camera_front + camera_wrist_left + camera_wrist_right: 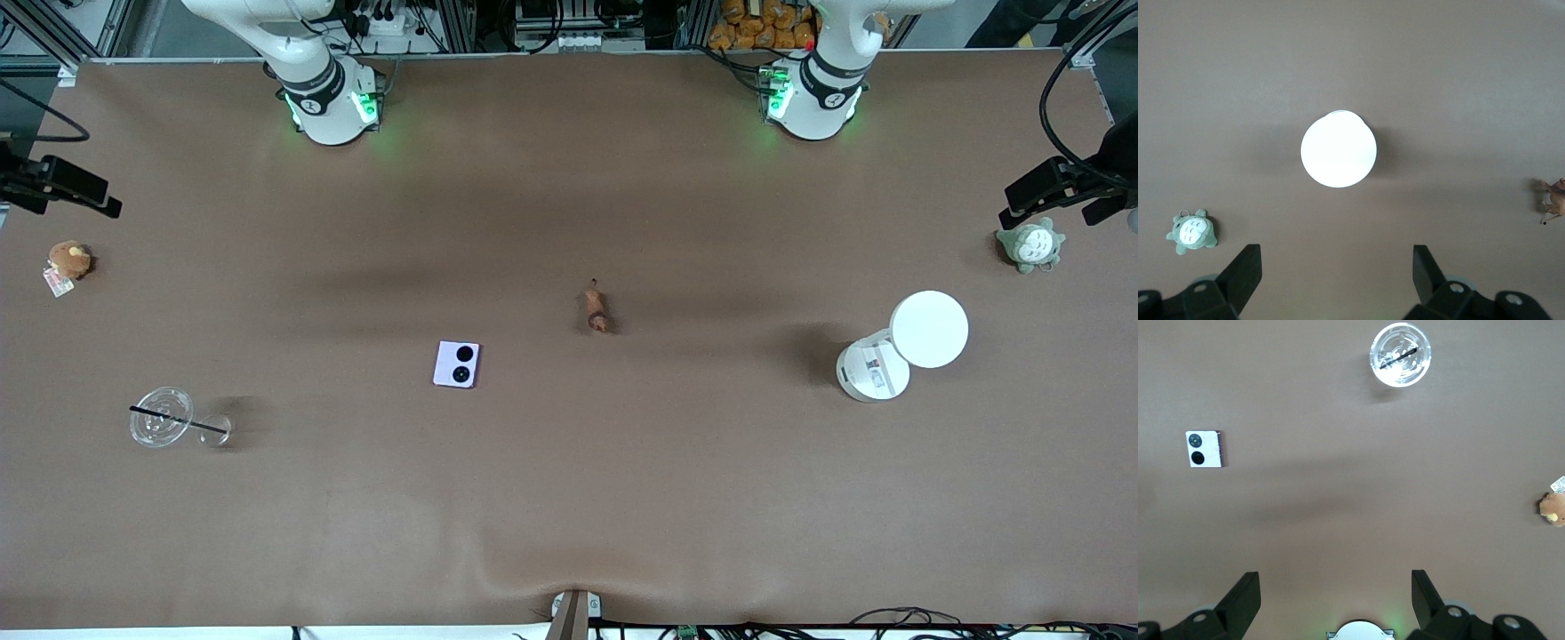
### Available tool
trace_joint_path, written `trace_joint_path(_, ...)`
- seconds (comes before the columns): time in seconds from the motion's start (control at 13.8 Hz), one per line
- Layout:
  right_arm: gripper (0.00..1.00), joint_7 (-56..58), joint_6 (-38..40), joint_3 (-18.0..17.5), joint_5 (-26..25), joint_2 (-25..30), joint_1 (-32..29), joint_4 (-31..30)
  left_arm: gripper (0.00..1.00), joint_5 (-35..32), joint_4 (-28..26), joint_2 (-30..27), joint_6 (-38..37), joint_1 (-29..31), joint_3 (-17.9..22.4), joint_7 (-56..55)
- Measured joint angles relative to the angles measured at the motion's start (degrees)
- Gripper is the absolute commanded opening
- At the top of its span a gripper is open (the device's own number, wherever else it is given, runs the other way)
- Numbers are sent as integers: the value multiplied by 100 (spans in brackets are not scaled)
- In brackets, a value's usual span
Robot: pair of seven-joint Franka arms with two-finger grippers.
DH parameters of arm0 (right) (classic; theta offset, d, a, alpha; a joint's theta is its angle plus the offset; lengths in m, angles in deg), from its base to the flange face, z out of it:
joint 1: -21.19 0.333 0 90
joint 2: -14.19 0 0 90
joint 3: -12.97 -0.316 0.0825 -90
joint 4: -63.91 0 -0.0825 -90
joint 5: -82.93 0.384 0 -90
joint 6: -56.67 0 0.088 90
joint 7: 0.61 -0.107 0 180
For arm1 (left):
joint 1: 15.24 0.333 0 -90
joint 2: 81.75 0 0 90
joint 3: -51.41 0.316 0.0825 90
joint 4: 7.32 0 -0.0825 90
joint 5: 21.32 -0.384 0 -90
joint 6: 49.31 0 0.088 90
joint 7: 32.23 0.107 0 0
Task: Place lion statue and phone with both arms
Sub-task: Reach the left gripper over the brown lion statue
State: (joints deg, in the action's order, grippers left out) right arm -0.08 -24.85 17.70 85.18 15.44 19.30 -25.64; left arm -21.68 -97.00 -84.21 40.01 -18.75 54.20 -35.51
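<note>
The lion statue (597,308), a tiny reddish-brown figurine, lies on the brown table near its middle and shows at the edge of the left wrist view (1555,200). The phone (457,364), pale lilac with two black circles, lies flat beside it toward the right arm's end and nearer the front camera; it also shows in the right wrist view (1203,449). My left gripper (1337,267) is open and empty, high over the white canister. My right gripper (1336,587) is open and empty, high over bare table near its own base.
A white canister (876,369) with a round white lid (929,329) and a grey-green plush (1031,245) sit toward the left arm's end. A clear cup with a black straw (162,427) and a brown plush (68,260) sit toward the right arm's end.
</note>
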Motion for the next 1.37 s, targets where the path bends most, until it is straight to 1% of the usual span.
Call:
trace_joint_path(0.14, 100, 2, -6, -191, 2, -79, -200, 0, 100, 6, 0, 1, -5, -1, -5, 0)
trace_joint_path(0.29, 100, -1, -5, -314, 2, -97, -251, 0, 100, 12, 0, 2, -8, -3, -7, 0)
trace_joint_path(0.58, 100, -1, -5, -351, 2, -97, -251, 0, 100, 37, -5, 47, -32, -29, -31, 0)
trace_joint_path(0.79, 100, -7, -5, -381, 2, -97, -251, 0, 100, 188, -21, 236, -102, -114, -58, 0)
trace_joint_path(1.01, 100, -264, -5, -570, 2, -103, -272, 0, 100, 256, -16, 588, -103, -432, -110, -106)
trace_joint_path(1.23, 100, -819, -45, -883, 2, -129, -289, 0, 100, 259, 96, 918, -83, -887, -133, -724)
trace_joint_path(1.37, 100, -1060, -104, -1188, -5, -149, -399, 0, 100, 260, 287, 1162, -70, -1219, -141, -1147)
